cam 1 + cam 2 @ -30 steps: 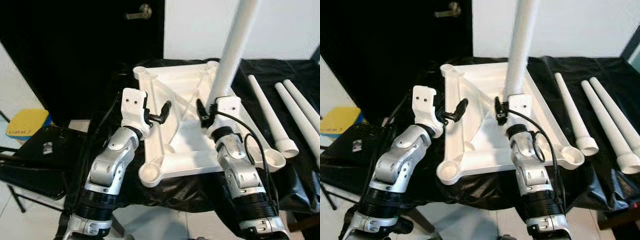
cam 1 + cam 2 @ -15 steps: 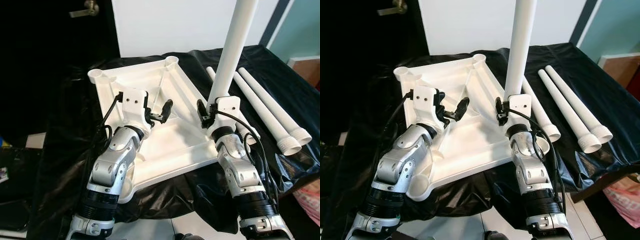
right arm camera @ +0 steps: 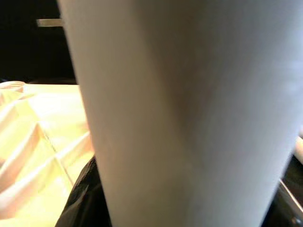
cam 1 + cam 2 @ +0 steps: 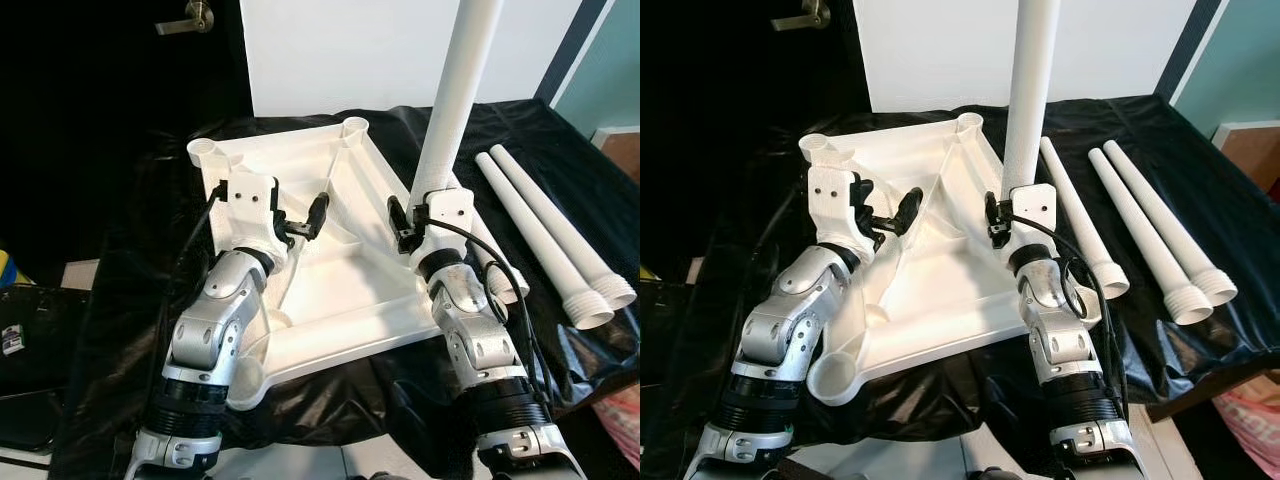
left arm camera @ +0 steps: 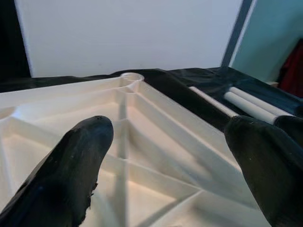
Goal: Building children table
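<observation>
The white tabletop (image 4: 330,250) lies upside down on a black cloth (image 4: 130,300), its ribbed underside facing up and round leg sockets at its corners; the near-right corner is hidden behind the right arm, and the near-left corner is partly covered by the left forearm. A white table leg (image 4: 455,95) stands nearly upright over the tabletop's right side, gripped near its lower end by the right gripper (image 4: 405,222); the leg's top runs out of the picture, and its bottom end is hidden behind the gripper housing, so whether it sits in a socket cannot be told. In the right wrist view the leg (image 3: 189,113) is a pale blur with the dark fingers closed around it. The left gripper (image 4: 305,220) hovers above the middle of the tabletop, its two black fingers (image 5: 71,170) spread wide with nothing between them. Three more loose legs (image 4: 1150,225) lie side by side on the cloth to the right, threaded ends nearest the robot. A door handle (image 4: 190,18) shows on the dark door behind.
</observation>
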`<state>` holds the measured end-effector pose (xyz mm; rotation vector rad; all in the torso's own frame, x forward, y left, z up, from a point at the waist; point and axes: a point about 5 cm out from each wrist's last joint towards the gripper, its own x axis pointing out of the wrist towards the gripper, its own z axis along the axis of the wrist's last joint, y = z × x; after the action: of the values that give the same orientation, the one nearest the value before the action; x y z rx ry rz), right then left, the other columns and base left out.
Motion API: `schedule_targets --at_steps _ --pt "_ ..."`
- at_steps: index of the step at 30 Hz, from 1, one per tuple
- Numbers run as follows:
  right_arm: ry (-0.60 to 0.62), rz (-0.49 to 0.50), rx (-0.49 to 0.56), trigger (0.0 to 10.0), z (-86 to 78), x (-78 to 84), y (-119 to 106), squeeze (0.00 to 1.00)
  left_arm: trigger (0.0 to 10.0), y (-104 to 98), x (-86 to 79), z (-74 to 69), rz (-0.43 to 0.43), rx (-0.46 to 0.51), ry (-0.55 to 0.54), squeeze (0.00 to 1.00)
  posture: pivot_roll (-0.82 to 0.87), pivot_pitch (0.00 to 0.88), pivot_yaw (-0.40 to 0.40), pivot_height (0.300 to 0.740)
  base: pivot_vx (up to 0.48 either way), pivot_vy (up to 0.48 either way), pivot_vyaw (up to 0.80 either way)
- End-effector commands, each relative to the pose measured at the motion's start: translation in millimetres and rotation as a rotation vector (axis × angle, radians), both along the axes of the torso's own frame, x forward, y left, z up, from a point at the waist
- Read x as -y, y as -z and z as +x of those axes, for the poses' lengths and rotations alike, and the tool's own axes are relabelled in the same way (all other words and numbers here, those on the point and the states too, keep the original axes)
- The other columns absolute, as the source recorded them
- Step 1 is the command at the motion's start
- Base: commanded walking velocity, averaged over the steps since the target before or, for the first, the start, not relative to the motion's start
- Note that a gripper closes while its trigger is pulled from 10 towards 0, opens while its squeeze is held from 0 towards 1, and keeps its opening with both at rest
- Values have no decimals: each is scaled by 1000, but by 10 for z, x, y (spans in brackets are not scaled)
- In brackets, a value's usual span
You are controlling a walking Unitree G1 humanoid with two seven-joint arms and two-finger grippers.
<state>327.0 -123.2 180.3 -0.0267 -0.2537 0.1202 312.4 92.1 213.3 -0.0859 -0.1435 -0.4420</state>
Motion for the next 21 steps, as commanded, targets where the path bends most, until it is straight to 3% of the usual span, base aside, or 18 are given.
schedule_targets --at_steps 1,5,21 --pt "2 -11 6 10000 -2 16 1 0 10000 7 16 -21 7 -4 8 0 -3 76 -18 740 0 -319 0" --pt "3 -13 3 10000 -1 27 10 0 10000 16 10 -27 4 -9 5 0 -2 76 -19 740 0 -314 0" --pt "-8 -22 -3 10000 -11 3 30 0 10000 17 -31 -10 -58 -23 -26 0 -6 58 -21 740 0 0 0"
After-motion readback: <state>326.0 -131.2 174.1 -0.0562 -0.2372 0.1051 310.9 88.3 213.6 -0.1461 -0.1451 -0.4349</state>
